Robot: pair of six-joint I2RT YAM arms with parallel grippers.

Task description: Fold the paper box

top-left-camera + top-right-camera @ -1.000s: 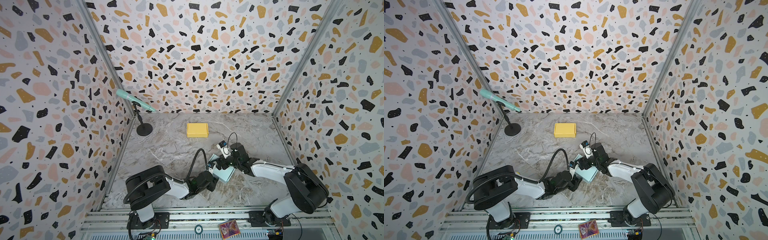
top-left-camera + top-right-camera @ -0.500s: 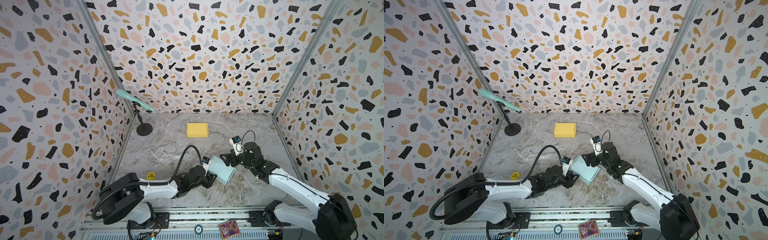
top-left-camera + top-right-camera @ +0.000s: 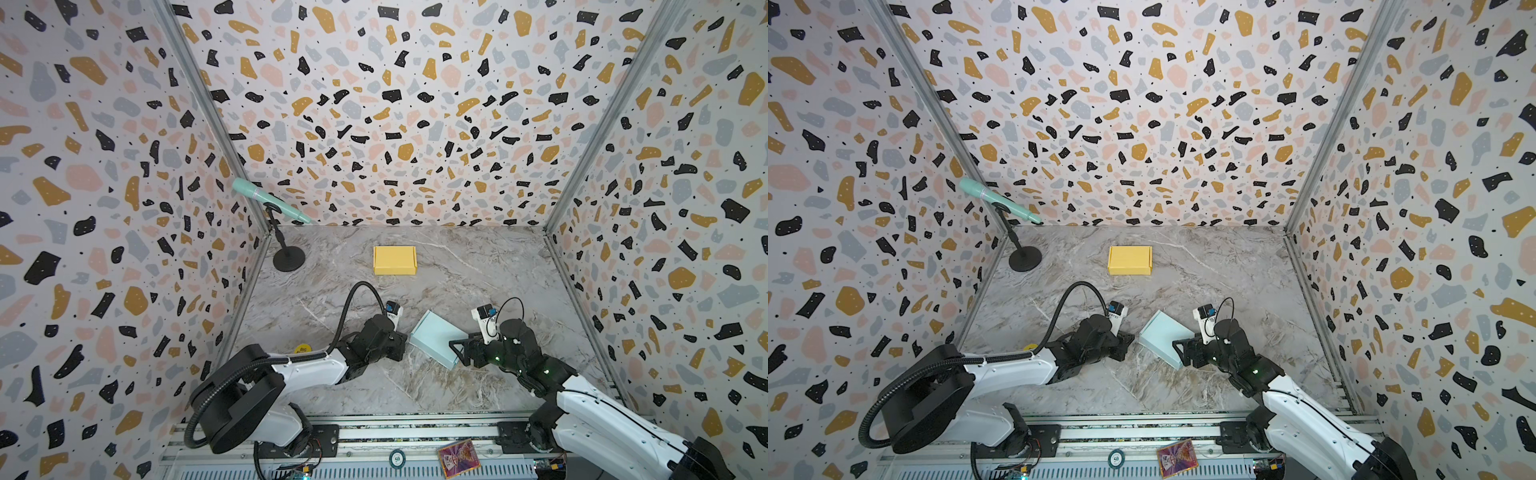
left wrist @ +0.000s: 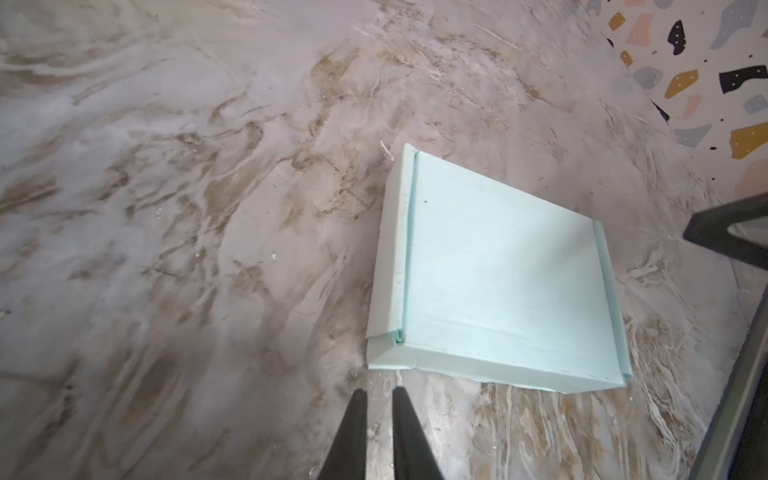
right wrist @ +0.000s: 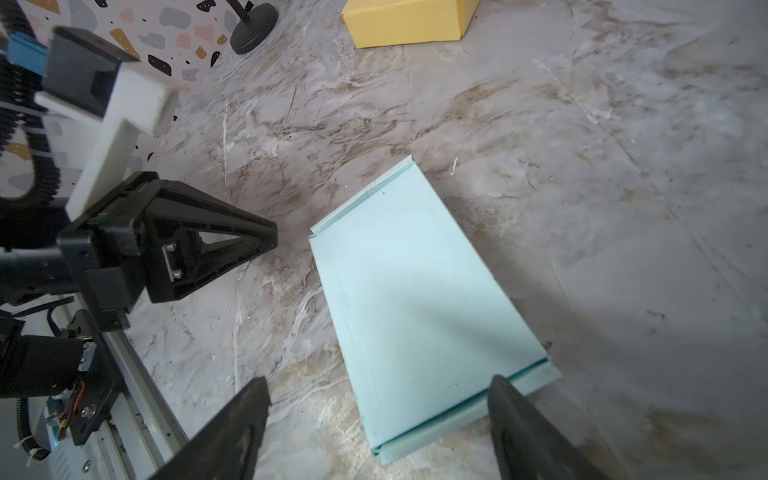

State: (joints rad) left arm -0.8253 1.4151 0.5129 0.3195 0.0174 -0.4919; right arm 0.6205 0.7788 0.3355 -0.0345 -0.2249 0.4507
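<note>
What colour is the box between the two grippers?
The box is pale mint-blue, clearest in left wrist view.

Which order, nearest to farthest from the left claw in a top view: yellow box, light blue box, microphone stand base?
1. Light blue box, just to the right of the left claw.
2. Yellow box, farther back, near the middle.
3. Microphone stand base, far back on the left.

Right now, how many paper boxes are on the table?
2. A yellow box lies toward the back wall; a blue box lies nearer the front, mid-table. Nothing suggests a hidden one.
</note>
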